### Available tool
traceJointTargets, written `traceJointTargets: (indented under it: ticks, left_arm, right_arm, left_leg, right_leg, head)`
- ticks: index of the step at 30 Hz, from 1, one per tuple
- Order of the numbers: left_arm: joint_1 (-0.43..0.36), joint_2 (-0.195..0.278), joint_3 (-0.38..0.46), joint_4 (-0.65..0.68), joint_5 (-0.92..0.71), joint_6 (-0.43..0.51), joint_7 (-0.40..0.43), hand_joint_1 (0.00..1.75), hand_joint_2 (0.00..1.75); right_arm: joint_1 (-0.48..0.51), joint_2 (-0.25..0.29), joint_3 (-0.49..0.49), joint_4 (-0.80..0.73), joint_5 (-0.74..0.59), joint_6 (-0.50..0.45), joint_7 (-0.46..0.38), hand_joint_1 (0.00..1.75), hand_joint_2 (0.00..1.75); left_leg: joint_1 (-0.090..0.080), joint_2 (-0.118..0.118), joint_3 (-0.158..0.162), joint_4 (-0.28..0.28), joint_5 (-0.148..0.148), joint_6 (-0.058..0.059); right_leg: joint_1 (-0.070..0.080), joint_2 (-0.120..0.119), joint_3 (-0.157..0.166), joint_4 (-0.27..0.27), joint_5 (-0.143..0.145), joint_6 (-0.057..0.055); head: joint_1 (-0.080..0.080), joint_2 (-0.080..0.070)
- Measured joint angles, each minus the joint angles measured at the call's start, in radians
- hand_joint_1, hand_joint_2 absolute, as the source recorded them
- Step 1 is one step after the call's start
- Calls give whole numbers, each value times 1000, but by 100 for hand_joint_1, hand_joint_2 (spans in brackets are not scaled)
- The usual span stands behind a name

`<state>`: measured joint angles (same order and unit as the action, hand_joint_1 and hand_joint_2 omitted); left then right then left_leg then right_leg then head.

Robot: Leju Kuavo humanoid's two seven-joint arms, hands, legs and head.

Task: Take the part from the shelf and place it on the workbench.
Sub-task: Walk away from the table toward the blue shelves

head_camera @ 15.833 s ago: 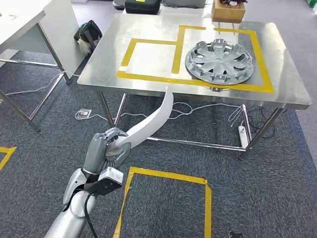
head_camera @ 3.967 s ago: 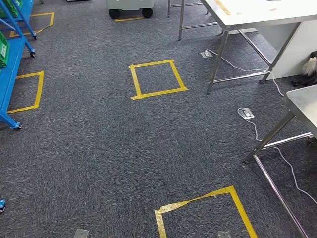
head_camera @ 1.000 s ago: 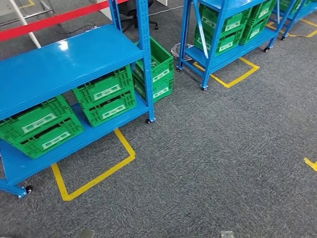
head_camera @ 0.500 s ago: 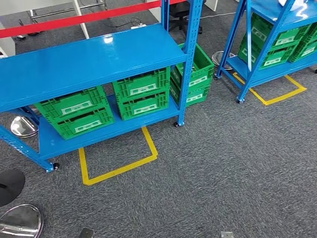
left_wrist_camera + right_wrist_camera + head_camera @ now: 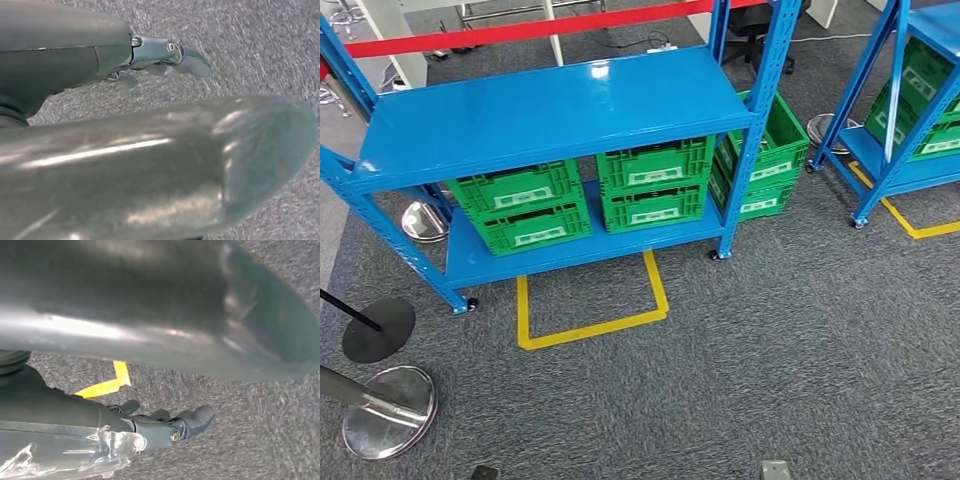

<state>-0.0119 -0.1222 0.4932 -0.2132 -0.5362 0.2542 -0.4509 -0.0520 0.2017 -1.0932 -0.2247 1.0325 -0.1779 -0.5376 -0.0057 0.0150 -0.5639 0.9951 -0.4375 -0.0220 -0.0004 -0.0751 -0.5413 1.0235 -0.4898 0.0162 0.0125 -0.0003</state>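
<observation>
Head view has swung since half a second ago: the blue shelf [image 5: 546,110] has shifted rightward in the picture and is now nearly centred, which is the camera turning, not the shelf moving. Judgement: the robot is lining up on the shelf for a pick, and the approach is not yet finished.

The part to be taken cannot be made out. The top board of the shelf looks bare, so the part may sit in one of the green crates [image 5: 520,205] on the lower board, but their contents are hidden.

The yellow tape square [image 5: 588,305] on the carpet lies just in front of the shelf and probably marks the standing spot.

Left hand [image 5: 166,55], in its wrist view, hangs over the carpet with fingers extended and apart, holding nothing. Right hand [image 5: 166,425] is likewise loosely extended and holds nothing.

Obstacles: two barrier post bases [image 5: 388,410] stand on the floor left of the tape square, and a red barrier band [image 5: 546,28] runs behind the shelf. A second blue shelf [image 5: 909,100] stands well to the right of the first.
</observation>
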Motion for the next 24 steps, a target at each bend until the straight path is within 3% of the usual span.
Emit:
traceJointTargets:
  ticks: [2,4,6,8,9,10,12,14,15,19,21,23,24]
  left_arm:
    - [3,-7,0,0,-2,8,0,0,0]
    - [5,-15,0,0,-2,18,-2,0,0]
    - [0,-24,0,0,-1,30,-4,0,0]
    - [-5,-32,1,0,-3,36,-6,0,0]
    - [-5,-34,1,0,-5,33,-6,0,0]
    - [-5,-35,1,0,-7,28,-7,0,0]
    - [-4,-34,2,0,-10,18,-8,0,0]
    - [-5,-31,4,0,-10,12,-9,0,0]
    - [-5,-30,5,0,-10,11,-10,0,0]
    - [-4,-27,8,0,-10,11,-11,0,0]
    - [-6,-27,8,0,-10,11,-11,0,0]
    - [-6,-27,8,0,-11,11,-12,0,0]
    - [-5,-27,8,0,-11,11,-12,0,0]
  right_arm:
    - [0,-2,-1,0,-2,8,-2,0,0]
    - [1,-6,-1,-1,-4,13,-2,0,0]
    - [3,-11,-2,-1,-6,20,-2,0,0]
    - [7,-16,-4,-1,-8,27,-4,0,0]
    - [9,-18,-6,-1,-8,28,-4,0,0]
    - [10,-19,-7,-1,-7,29,-4,0,0]
    - [11,-22,-9,-1,-6,29,-4,0,0]
    - [8,-25,-9,-1,-5,29,-5,0,0]
    - [7,-25,-9,-1,-4,29,-5,0,0]
    - [7,-26,-10,-1,-4,28,-6,0,0]
    - [6,-26,-10,-1,-3,29,-6,0,0]
    - [6,-26,-11,-1,-3,29,-7,0,0]
    - [7,-26,-11,-1,-3,29,-7,0,0]
  left_leg:
    - [-2,0,3,-12,-3,11]
    - [2,-3,8,-21,0,22]
    - [8,-8,13,-26,3,31]
    - [9,-14,13,-26,2,36]
    - [9,-18,14,-26,1,36]
    - [10,-22,16,-25,0,36]
    - [11,-31,22,-24,-4,30]
    - [9,-36,24,-18,-11,19]
    - [7,-38,22,-15,-13,14]
    - [10,-36,12,1,-23,-3]
    - [11,-30,-29,85,-72,-12]
    - [12,-27,-104,232,-135,-16]
    - [12,-27,-133,285,-148,-16]
  right_leg:
    - [1,-5,3,-5,2,11]
    - [-1,13,-1,9,-9,22]
    - [-3,49,-46,100,-58,31]
    - [-5,68,-117,237,-110,38]
    - [-6,71,-141,276,-116,39]
    - [-6,71,-147,277,-100,41]
    - [-11,72,-103,168,-26,44]
    - [-15,80,-43,43,20,43]
    - [-16,84,-28,12,25,38]
    - [-13,85,-27,7,21,6]
    - [-14,81,-26,5,21,-5]
    - [-12,78,-26,5,18,-11]
    - [-11,76,-25,5,17,-12]
  head:
    - [0,0]
    - [2,0]
    - [8,0]
    - [12,0]
    - [12,0]
    - [13,0]
    - [13,0]
    - [14,0]
    - [14,0]
    - [12,0]
    - [7,0]
    - [5,0]
    - [5,0]
